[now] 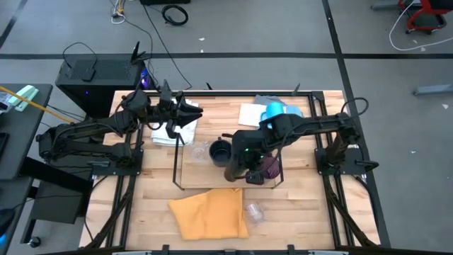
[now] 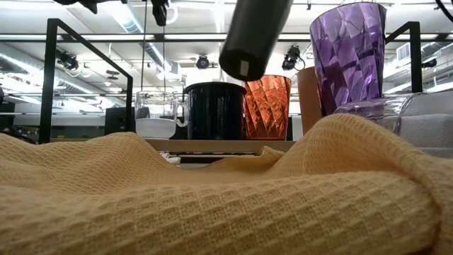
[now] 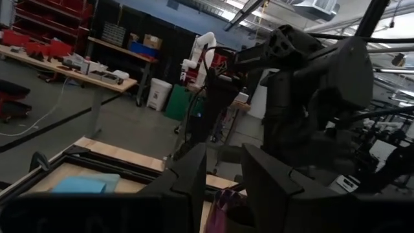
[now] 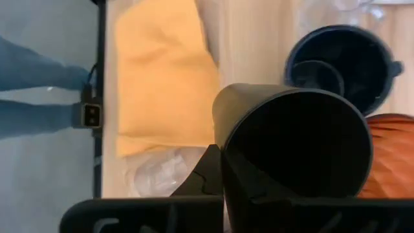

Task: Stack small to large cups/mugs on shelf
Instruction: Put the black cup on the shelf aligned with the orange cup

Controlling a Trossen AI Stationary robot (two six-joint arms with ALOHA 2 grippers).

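My right gripper [image 1: 239, 161] is over the shelf [image 1: 177, 164], shut on the black cup [image 1: 233, 172], which hangs tilted above the board [image 2: 212, 145]. On the shelf stand a clear glass [image 1: 199, 150], the dark navy mug [image 1: 220, 150], an orange cup [image 2: 267, 106] and the purple cup [image 1: 270, 168]. The blue mug [image 1: 274, 112] sits near the far edge. Another clear glass [image 1: 253, 211] lies beside the yellow cloth [image 1: 209, 212]. My left gripper [image 1: 190, 112] is open and hovers over a white cloth [image 1: 168, 133]. My right gripper holds the black cup at its open end [image 4: 223, 123], coming from above. One finger [image 4: 208, 173] lies against the outer wall; the other is inside the cup. The cup is lifted clear and slants, its base [image 2: 241, 65] pointing down toward the shelf.
The shelf's black wire end loops [image 2: 51, 78] stand upright at both ends. The yellow cloth fills the near table [image 2: 212, 198]. A white paper and a blue cloth [image 1: 255, 112] lie at the far edge. Bare wood shows left of the shelf [image 1: 152, 170].
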